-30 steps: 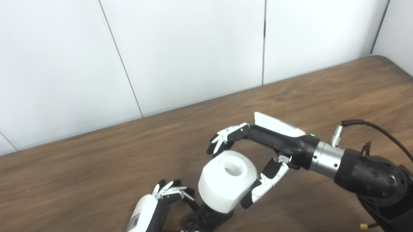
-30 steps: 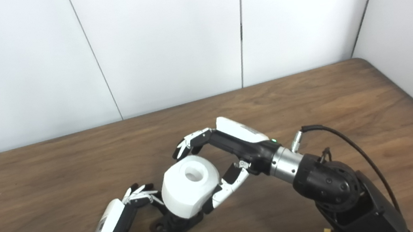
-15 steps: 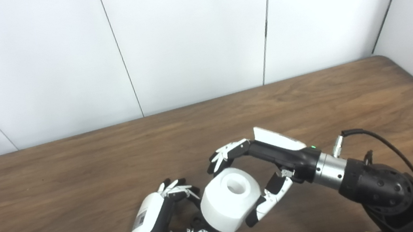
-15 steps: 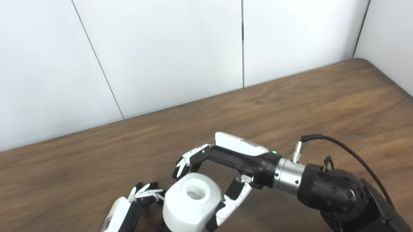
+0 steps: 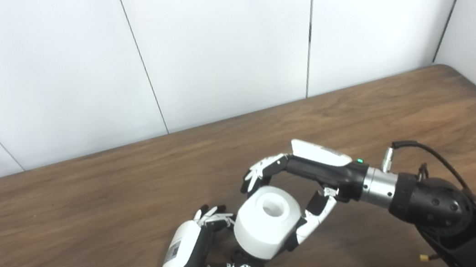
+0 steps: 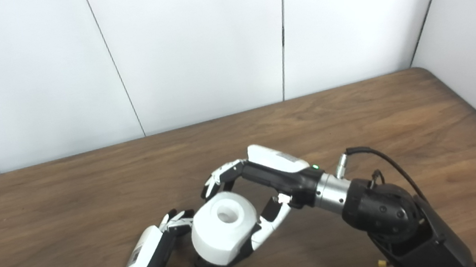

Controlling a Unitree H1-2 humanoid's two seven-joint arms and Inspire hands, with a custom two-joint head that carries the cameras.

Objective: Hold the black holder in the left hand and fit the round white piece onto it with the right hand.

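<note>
Bench (image 5: 70, 220): brown wood grain, white panelled wall behind.
Round white piece (image 5: 267, 222): thick roll with a centre hole facing up, near the front edge of the bench, sitting on the black holder (image 5: 241, 258).
Right hand (image 5: 307, 188): fingers above and thumb below, clasping the round white piece.
Left hand (image 5: 192, 256): fingers curled around the black holder, mostly in view beside the piece.

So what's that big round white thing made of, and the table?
The round white piece looks like matte plastic or maybe paper: smooth, evenly white, no shine, with a round hole on top. I can't tell which for sure. The table looks like wood or a wood-look layer: brown with dark grain streaks and a dull sheen.
</note>
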